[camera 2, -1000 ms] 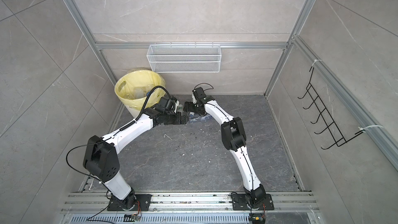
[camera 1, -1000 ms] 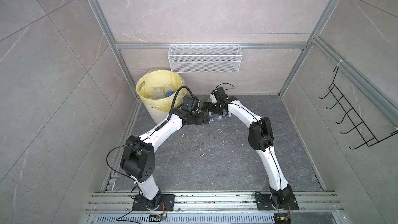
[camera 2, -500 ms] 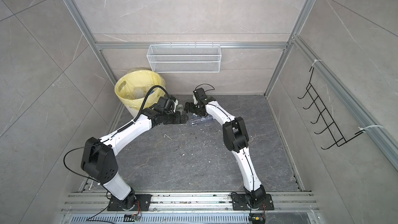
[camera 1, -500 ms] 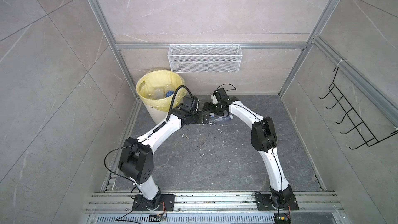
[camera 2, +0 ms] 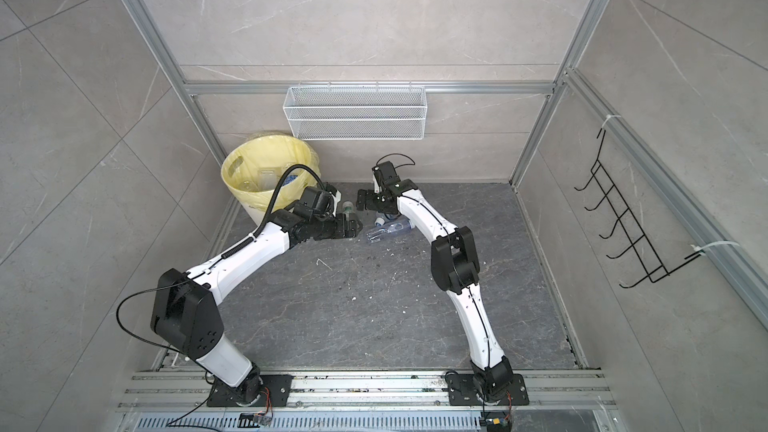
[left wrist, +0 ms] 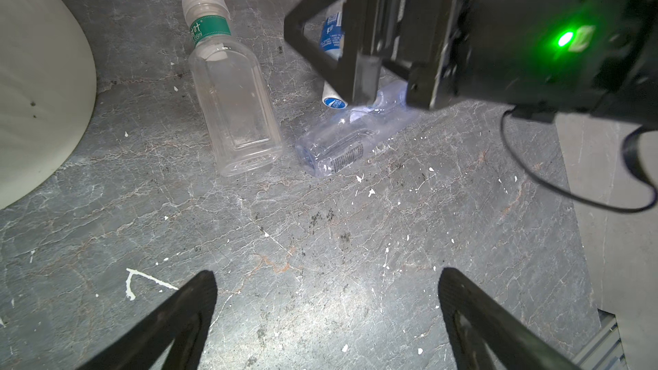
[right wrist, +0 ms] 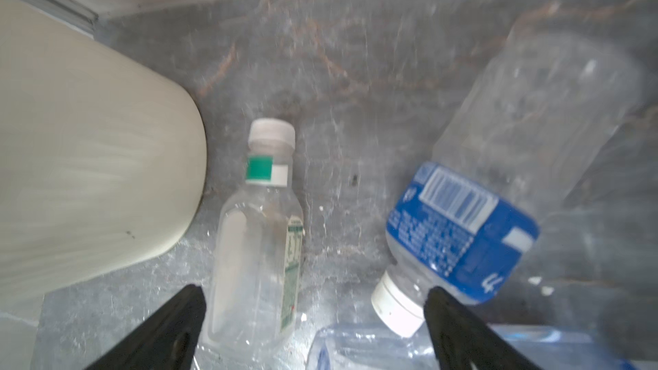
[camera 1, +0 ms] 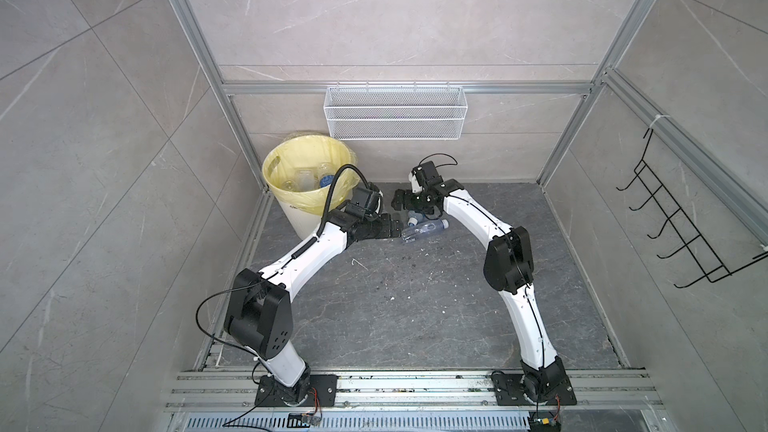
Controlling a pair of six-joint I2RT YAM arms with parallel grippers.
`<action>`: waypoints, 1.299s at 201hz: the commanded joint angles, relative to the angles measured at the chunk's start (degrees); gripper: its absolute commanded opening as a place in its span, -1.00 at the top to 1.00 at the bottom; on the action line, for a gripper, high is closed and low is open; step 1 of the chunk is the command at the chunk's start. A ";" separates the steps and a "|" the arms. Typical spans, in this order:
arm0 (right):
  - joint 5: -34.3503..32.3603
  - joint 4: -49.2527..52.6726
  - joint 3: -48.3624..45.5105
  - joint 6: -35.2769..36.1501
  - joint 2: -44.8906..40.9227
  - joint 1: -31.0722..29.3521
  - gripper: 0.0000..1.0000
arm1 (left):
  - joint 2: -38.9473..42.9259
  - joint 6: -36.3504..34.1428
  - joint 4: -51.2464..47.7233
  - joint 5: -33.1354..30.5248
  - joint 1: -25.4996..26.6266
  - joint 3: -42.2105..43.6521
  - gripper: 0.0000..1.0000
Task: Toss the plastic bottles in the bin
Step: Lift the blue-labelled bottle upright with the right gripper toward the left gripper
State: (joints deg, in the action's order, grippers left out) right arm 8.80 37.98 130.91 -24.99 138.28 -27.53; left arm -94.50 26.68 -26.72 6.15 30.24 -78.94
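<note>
Three plastic bottles lie on the grey floor beside the bin (camera 1: pixel 291 151) (camera 2: pixel 245 160), a cream bucket with a yellow bag and several bottles inside. They are a clear green-banded bottle (left wrist: pixel 231 101) (right wrist: pixel 256 243), a blue-labelled bottle (right wrist: pixel 463 229) (left wrist: pixel 331 37) and a crushed clear bottle (left wrist: pixel 352 144) (camera 1: pixel 424 229) (camera 2: pixel 388 229). My left gripper (camera 1: pixel 390 228) (camera 2: pixel 354 226) (left wrist: pixel 327 286) hovers open over bare floor just short of them. My right gripper (camera 1: pixel 398 200) (camera 2: pixel 360 200) (right wrist: pixel 313 293) stands open above them, its fingers either side of the green-banded bottle's base and the blue-labelled bottle's white cap, gripping nothing.
A white wire mesh basket (camera 1: pixel 395 112) hangs on the back wall above the bottles. A black hook rack (camera 1: pixel 685 222) is on the right wall. The bin's wall (left wrist: pixel 35 83) (right wrist: pixel 89 172) stands close beside the green-banded bottle. The two grippers are close together.
My right gripper has edged slightly toward the back wall. The left gripper has crept a little toward the bin. The bottles lie as before.
</note>
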 commanded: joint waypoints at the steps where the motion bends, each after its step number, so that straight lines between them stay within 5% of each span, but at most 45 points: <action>1: -5.33 4.24 3.22 0.60 2.19 0.03 -1.00 | 2.30 0.51 1.03 -0.39 -0.27 0.10 -1.00; 45: -15.81 8.19 5.12 -4.61 4.06 0.05 -1.00 | 1.61 0.53 0.90 0.05 -0.46 -0.15 -1.00; 138: -17.91 17.48 20.25 -9.41 16.42 -0.13 -0.91 | 0.96 0.48 0.49 0.33 -0.62 -0.45 -1.00; 171: -17.21 17.19 20.60 -9.64 17.72 -0.14 -0.74 | 1.13 0.47 0.52 0.19 -0.71 -0.51 -1.00; 221: -15.30 17.13 21.77 -8.77 16.92 -0.18 -0.20 | 0.97 1.33 0.53 1.00 -1.25 -0.43 -1.00; 261: -12.04 18.09 21.36 -6.09 12.02 -1.06 -0.11 | 1.21 4.87 2.77 5.24 -3.95 0.84 -1.00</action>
State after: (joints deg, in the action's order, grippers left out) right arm -5.41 53.95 151.37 -33.28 155.15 -27.55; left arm -94.50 28.38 -26.52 7.79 28.27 -78.89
